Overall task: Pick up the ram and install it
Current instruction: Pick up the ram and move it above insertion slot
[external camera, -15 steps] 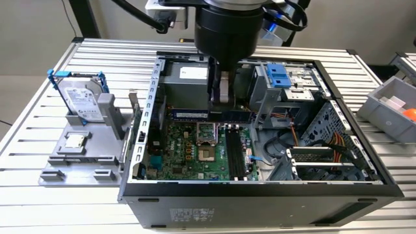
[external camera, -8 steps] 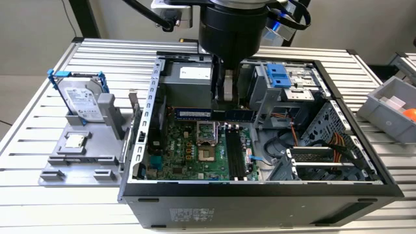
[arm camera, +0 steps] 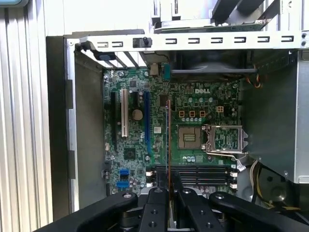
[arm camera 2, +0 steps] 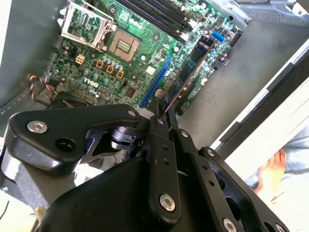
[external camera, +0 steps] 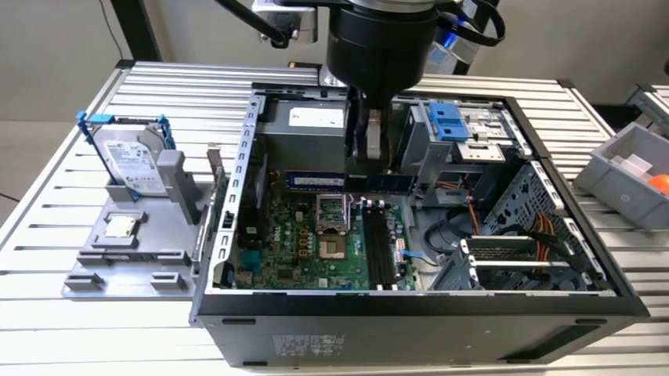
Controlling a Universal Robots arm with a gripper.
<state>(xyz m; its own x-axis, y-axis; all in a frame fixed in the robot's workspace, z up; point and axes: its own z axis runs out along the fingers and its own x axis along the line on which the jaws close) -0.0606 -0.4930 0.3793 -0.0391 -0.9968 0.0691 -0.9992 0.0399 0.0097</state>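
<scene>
Black two-finger gripper point(external camera: 371, 153), jaws closed flat on both faces of the ram point(external camera: 316, 181), a thin, narrow, long, dark blue-green memory stick. Grips the stick about mid-length, long edge roughly level, one end reaching past the fingers toward the exterior view's left, the other toward its right. Holds it over the middle of the green motherboard point(external camera: 313, 251); contact between stick and board impossible to tell.

Second wrist view: gripper point(arm camera 2: 161, 104) pinching the ram point(arm camera 2: 195, 60), the stick's face with dark chips and its copper-coloured edge turned to the camera, motherboard point(arm camera 2: 145, 53) beyond.

First wrist view: ram point(arm camera: 168, 140) seen edge-on as a thin line running out from the gripper point(arm camera: 168, 189) across the motherboard point(arm camera: 140, 135).

Long black memory slots point(external camera: 378, 247), on the motherboard's side toward the exterior view's right, lying crosswise to the held stick; ram not seated in them.

Square silver processor socket point(external camera: 329, 215), near the motherboard's middle, just beside the slots.

Open black and grey metal computer case point(external camera: 418, 301), lying on its side, enclosing the motherboard.

Silver hard drive in a blue frame point(external camera: 131, 157), upright on a grey plastic stand point(external camera: 125, 251), outside the case, well apart from the motherboard toward the exterior view's left.

Grey plastic bin point(external camera: 627, 168), well apart from the motherboard toward the exterior view's right.

Ribbed aluminium table point(external camera: 52, 204), beneath the case and the motherboard.
</scene>
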